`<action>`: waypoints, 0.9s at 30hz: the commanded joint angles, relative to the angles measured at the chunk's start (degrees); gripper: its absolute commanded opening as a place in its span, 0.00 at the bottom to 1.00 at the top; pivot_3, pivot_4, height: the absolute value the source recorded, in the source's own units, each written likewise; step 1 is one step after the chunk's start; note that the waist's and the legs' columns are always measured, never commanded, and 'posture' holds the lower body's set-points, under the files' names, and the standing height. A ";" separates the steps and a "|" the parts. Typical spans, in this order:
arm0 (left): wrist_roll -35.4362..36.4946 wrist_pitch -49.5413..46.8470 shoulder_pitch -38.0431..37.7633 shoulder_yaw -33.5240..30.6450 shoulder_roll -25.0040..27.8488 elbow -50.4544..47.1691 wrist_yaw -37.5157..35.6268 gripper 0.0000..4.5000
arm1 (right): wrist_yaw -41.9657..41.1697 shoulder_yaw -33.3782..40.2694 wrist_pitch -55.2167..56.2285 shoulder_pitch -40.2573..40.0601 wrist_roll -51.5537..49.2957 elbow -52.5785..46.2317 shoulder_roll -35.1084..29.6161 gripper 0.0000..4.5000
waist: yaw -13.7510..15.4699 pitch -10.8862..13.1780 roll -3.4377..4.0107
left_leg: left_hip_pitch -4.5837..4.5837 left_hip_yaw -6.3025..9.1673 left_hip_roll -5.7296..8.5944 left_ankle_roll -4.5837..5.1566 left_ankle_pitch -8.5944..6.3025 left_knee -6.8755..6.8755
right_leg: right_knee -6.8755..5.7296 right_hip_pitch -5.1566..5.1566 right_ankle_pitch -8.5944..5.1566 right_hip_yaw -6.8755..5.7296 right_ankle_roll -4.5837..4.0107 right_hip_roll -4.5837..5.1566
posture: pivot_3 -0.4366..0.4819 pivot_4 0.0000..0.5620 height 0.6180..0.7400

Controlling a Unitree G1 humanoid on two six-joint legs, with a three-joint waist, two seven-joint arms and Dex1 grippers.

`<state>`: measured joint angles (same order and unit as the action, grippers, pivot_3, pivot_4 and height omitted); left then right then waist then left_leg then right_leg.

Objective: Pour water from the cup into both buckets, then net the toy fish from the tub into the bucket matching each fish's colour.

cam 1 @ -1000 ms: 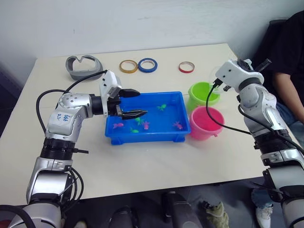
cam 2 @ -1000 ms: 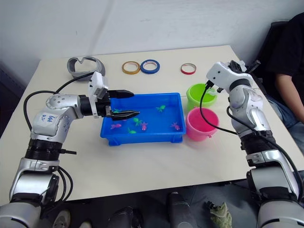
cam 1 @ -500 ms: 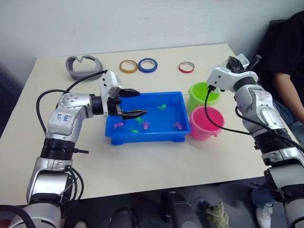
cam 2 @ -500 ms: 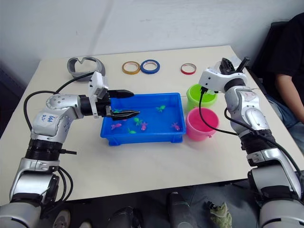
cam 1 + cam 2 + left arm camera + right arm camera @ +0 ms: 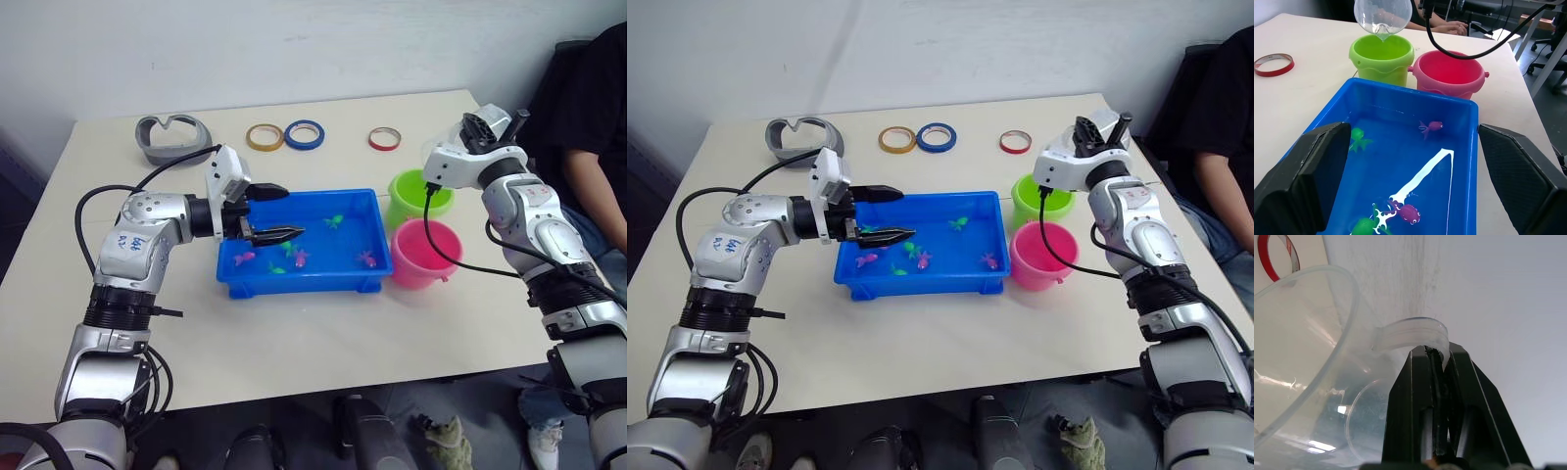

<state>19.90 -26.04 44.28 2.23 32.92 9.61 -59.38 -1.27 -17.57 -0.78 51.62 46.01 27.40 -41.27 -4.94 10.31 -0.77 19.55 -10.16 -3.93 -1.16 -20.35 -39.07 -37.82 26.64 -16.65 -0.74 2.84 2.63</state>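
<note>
The clear cup (image 5: 1383, 17) hangs tilted, its pouring lip down over the lime green bucket (image 5: 419, 196). My right gripper (image 5: 1442, 352) is shut on the cup's handle. The pink bucket (image 5: 423, 253) stands just in front of the green one, both right of the blue tub (image 5: 294, 287). Water and several toy fish lie in the tub, among them a pink one (image 5: 245, 258) and a green one (image 5: 335, 220). My left gripper (image 5: 294, 211) is open above the tub's left end, holding nothing.
Yellow (image 5: 265, 136), blue (image 5: 304, 133) and red (image 5: 384, 138) tape rings lie at the table's back. A grey curved object (image 5: 174, 137) sits at the back left. A person in dark clothes (image 5: 598, 108) sits beside the table's right edge.
My right wrist has turned, tipping the cup further over the green bucket. The left arm, tub and buckets have not moved.
</note>
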 commanded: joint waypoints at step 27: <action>7.46 0.76 3.09 -2.75 -3.83 -0.39 -5.33 1.00 | -7.83 49.96 -49.93 -16.32 -39.96 -44.40 13.49 0.01 | 0.36 0.00 0.00 | -0.02 0.04 -0.01 0.00 0.00 -0.06 | -0.07 -0.03 0.02 0.01 0.01 -0.10 | 0.48 0.27 0.89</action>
<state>25.76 -26.12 46.02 0.39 29.22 9.93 -63.85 -9.36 29.07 -47.63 35.67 8.50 -11.19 -28.56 -4.58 10.31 -0.77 19.52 -10.12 -3.88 -1.17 -20.35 -39.12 -37.90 26.60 -16.63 -0.73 2.85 2.51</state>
